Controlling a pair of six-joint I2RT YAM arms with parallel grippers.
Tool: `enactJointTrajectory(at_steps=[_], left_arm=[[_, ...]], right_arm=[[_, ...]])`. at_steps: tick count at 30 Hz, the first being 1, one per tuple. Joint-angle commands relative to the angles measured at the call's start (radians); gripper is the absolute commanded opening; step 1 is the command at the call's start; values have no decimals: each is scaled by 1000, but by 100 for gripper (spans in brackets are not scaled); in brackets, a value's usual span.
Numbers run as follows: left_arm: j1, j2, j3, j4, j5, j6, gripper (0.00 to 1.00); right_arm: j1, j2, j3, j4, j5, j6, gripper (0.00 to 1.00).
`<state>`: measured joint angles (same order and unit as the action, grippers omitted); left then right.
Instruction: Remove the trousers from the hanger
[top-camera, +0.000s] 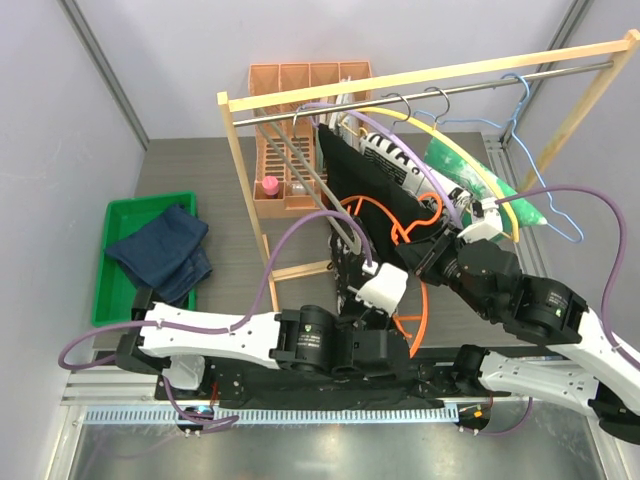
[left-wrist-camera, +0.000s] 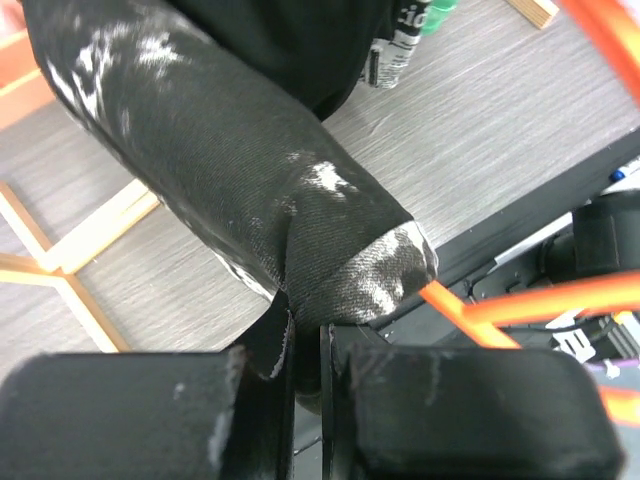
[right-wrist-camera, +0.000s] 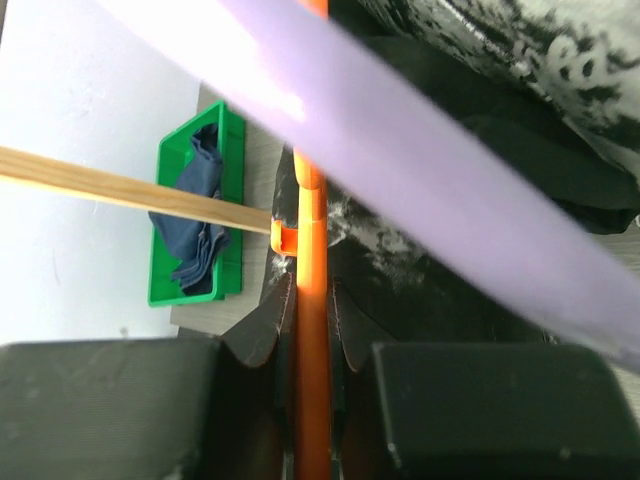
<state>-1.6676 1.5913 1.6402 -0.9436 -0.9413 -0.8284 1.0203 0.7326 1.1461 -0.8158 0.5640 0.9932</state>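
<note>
The black white-speckled trousers (left-wrist-camera: 250, 170) hang over the orange hanger (left-wrist-camera: 520, 305). My left gripper (left-wrist-camera: 307, 340) is shut on a fold at their lower end. My right gripper (right-wrist-camera: 312, 310) is shut on the orange hanger's bar (right-wrist-camera: 312, 400), with the speckled cloth (right-wrist-camera: 420, 280) just beyond it. In the top view the orange hanger (top-camera: 424, 300) sits between my left gripper (top-camera: 352, 272) and my right gripper (top-camera: 428, 255), below the rack. The navy trousers (top-camera: 160, 250) lie folded in the green tray (top-camera: 112, 230), which also shows in the right wrist view (right-wrist-camera: 232, 150).
The wooden rack (top-camera: 420, 75) carries a plain black garment (top-camera: 352, 175), a lettered cloth (top-camera: 395, 160), a green bag (top-camera: 480, 185) and yellow (top-camera: 470, 160) and blue (top-camera: 560, 215) hangers. A tan crate (top-camera: 300, 80) stands behind. A purple hanger crosses the right wrist view.
</note>
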Motion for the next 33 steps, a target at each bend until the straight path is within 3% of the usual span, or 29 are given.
enactJointTrajectory(at_steps=[1,12,33], left_arm=[[-56,-62,104,17,-172,60,0],[-150,-86,202,178,-218,323,0],[-244,-270,299,276,-300,564,0]], right_arm=[[0,-36,4,46,24,-41,1],[1,-16,-25,43,-35,-74,1],[1,-84,-135,56,-58,-252,1]])
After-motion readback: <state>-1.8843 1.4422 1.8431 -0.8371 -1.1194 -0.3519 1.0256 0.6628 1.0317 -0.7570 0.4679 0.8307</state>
